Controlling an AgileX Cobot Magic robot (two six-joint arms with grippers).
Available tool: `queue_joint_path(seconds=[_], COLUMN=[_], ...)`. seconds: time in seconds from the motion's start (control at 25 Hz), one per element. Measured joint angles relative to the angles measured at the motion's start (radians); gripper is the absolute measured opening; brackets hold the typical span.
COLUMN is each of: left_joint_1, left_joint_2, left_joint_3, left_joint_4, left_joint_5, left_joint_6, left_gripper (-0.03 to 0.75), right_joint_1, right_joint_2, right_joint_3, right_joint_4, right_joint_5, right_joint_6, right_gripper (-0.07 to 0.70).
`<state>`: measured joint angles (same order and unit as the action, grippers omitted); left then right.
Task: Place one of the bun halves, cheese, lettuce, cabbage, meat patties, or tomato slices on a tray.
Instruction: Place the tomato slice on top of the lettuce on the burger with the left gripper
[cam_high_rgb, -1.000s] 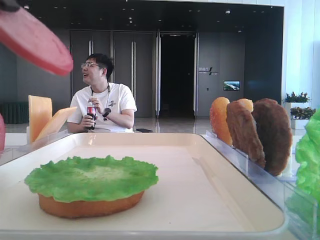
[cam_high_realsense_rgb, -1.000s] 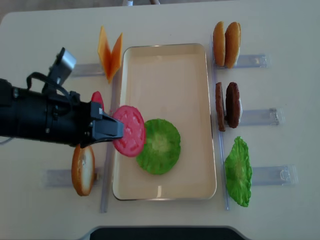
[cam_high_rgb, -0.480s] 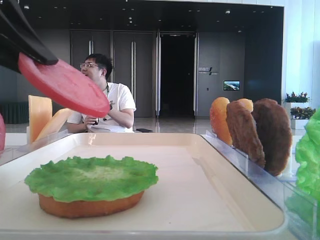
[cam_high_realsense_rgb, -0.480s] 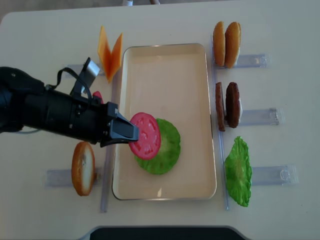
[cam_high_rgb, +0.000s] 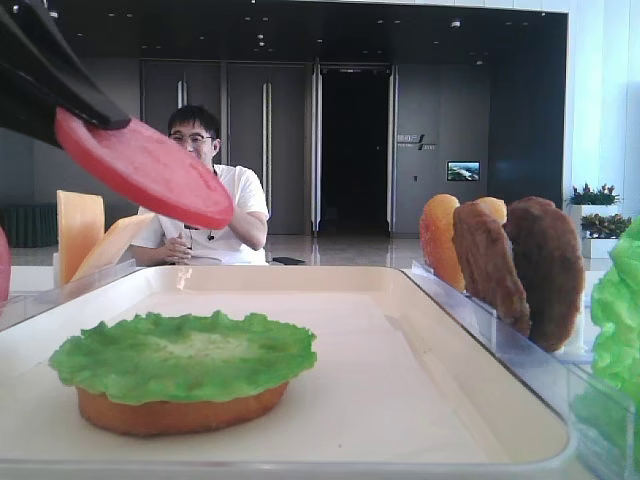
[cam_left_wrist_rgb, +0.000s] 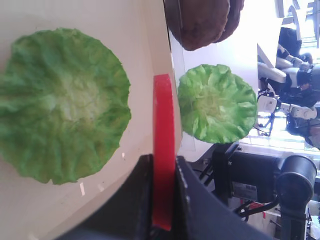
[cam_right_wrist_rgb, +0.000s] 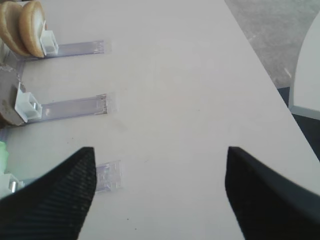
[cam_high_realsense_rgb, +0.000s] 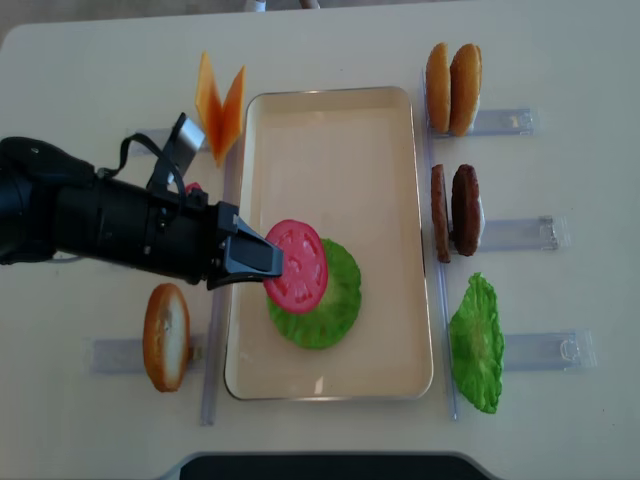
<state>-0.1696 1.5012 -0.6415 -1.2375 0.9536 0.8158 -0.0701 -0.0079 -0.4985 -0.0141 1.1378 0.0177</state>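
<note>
The left gripper (cam_high_realsense_rgb: 268, 260) is clamped on a tomato slice (cam_high_realsense_rgb: 297, 266), which juts past its tips over the lettuce (cam_high_realsense_rgb: 330, 305) on the tray (cam_high_realsense_rgb: 330, 120). The right gripper (cam_right_wrist_rgb: 160, 192) stands apart, holding nothing.

Beige table (cam_high_realsense_rgb: 330, 50) w/ tray (cam_high_realsense_rgb: 330, 110), clear racks (cam_high_realsense_rgb: 505, 122).

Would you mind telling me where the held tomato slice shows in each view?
Exterior high: tomato slice upper left, tilted.
Right wrist: not in it.
Left wrist: edge-on, bottom centre, between the fingers.
Realsense: centre, over the lettuce.
Shared landmark: the lettuce on the tray.
</note>
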Motion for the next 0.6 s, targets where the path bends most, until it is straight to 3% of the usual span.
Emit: queue_joint_path(seconds=[0.6], left_joint_1=[0.001], left_joint_2=[0.000], left_joint_3=[0.000], left_joint_4=[-0.044], left_joint_5=[-0.016], left_joint_6=[0.009], left_gripper=[0.062], right_joint_1=[0.000], right_joint_2=[0.000], right_joint_3=[0.000], right_joint_4=[0.000], right_joint_5=[0.000], right_joint_6=[0.000], right_gripper=[0.538])
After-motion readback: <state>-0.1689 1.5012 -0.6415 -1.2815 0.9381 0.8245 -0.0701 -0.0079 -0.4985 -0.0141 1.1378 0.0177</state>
